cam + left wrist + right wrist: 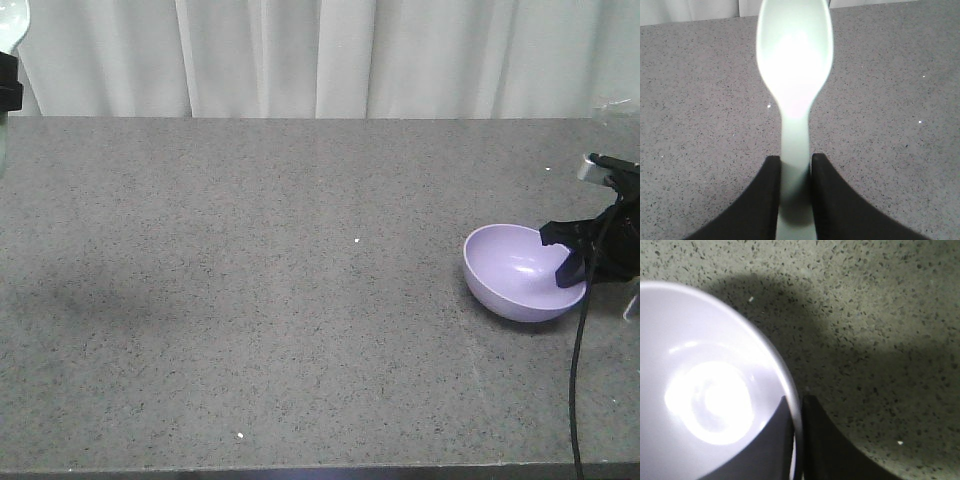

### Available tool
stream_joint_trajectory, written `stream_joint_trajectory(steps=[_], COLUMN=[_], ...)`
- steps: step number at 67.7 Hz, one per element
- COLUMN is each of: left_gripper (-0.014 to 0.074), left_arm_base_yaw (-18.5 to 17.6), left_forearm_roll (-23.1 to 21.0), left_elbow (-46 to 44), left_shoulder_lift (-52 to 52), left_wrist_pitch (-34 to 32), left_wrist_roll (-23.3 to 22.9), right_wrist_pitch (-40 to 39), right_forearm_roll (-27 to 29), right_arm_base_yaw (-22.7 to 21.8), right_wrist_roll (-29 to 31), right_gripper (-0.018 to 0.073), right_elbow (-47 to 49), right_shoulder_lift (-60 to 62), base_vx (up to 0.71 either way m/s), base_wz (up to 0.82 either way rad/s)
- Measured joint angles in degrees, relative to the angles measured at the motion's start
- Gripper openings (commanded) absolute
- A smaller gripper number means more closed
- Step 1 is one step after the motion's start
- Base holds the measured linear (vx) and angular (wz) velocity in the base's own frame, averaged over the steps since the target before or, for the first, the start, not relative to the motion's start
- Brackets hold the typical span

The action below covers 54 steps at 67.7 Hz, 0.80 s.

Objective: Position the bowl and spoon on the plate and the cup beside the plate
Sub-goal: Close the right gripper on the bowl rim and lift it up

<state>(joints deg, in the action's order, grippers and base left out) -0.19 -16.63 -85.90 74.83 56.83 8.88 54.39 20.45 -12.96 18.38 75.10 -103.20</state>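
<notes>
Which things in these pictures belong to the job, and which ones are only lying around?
Belong to the job:
- bowl, rim pinched by the right claw
- spoon, handle held in the left claw
No plate or cup is in view.

Only lying around:
- grey speckled table
- white curtain
- black cable

This looks like a robot lab set-up, not a home: a grey speckled counter (250,300), a plain white curtain (320,55) drawn across the whole back, and a black cable (577,380) trailing over the front edge.
</notes>
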Motion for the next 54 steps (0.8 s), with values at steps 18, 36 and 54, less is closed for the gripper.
stream_joint_trajectory(steps=[18, 36, 54], left_gripper=[-0.0008, -0.0008, -0.0008], left_arm_base_yaw=[0.0, 0.0, 0.0], left_forearm_roll=[0.0, -0.02, -0.02], left_elbow=[0.0, 0.0, 0.0], left_shoulder_lift=[0.0, 0.0, 0.0], left_wrist_pitch=[0.0, 0.0, 0.0], left_wrist_roll=[0.0, 0.0, 0.0], right_wrist_pitch=[0.41, 3.75, 5.0], right_forearm_roll=[5.81, 9.2, 10.6], right_arm_base_yaw=[0.0, 0.0, 0.0], right_wrist_roll=[2.7, 3.08, 3.08], right_gripper=[-0.0007, -0.0006, -0.0006], right_elbow=[0.0, 0.0, 0.0], right_shoulder_lift=[6.64, 22.26, 33.37], base_vx=[0.0, 0.0, 0.0], base_wz=[0.0, 0.0, 0.0])
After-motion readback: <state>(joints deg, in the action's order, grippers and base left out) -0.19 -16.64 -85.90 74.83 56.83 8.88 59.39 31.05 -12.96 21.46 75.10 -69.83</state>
